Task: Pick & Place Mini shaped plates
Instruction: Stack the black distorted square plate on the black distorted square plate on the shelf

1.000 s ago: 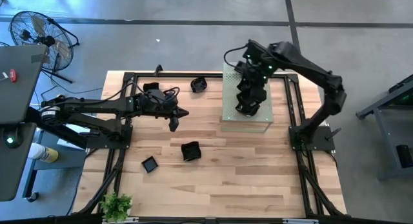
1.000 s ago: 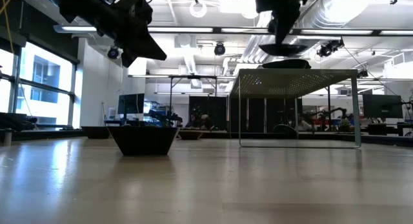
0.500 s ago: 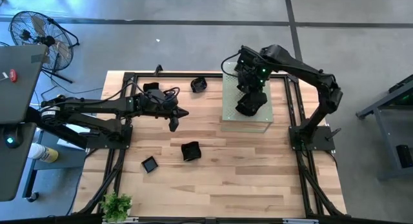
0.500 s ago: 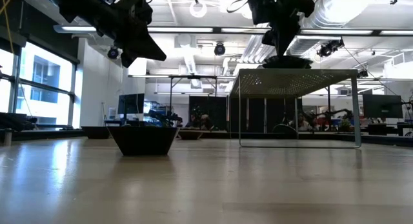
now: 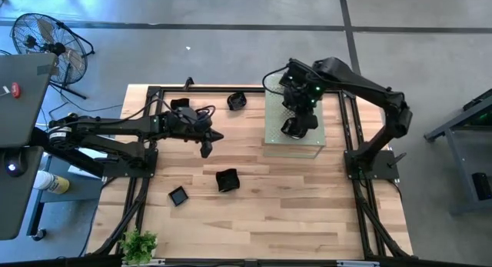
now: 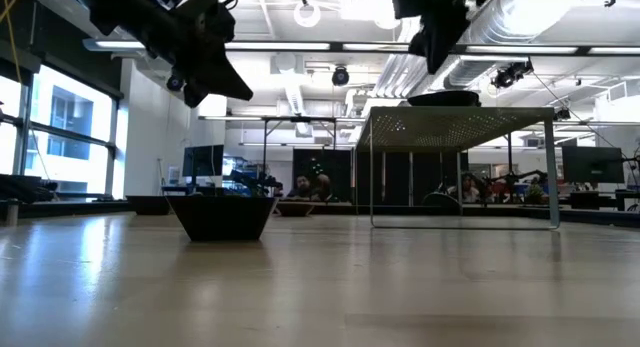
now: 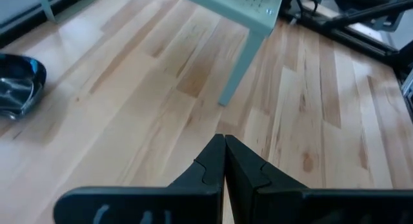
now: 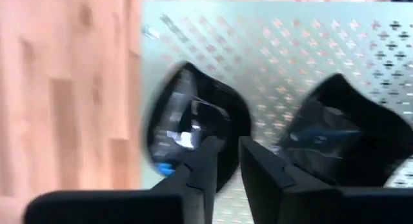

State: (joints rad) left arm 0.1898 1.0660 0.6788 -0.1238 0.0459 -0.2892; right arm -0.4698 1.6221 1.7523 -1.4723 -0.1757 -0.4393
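The right pincer (image 5: 296, 122) hangs over the pale green perforated board (image 5: 274, 121), its fingers (image 8: 205, 158) parted by a narrow gap and gripping nothing; in the right wrist view a glossy black dish (image 8: 193, 117) lies on the board just beyond the fingertips, with a second black dish (image 8: 342, 130) beside it. The right arm reaches in from its base at the bench's right edge, folds at the elbow and bends down at the wrist above the board. The low view shows a dish (image 6: 443, 98) on top of the raised board with the pincer clear above it. The left pincer (image 5: 206, 149) is pressed fully closed and empty, held in the air over the wooden bench (image 5: 254, 213), its arm stretched nearly level from the left side. Other mini plates stand on the bench: one (image 5: 236, 101) near the far edge left of the board, one (image 5: 227, 180) near the middle, and a small square one (image 5: 178, 195) to its left.
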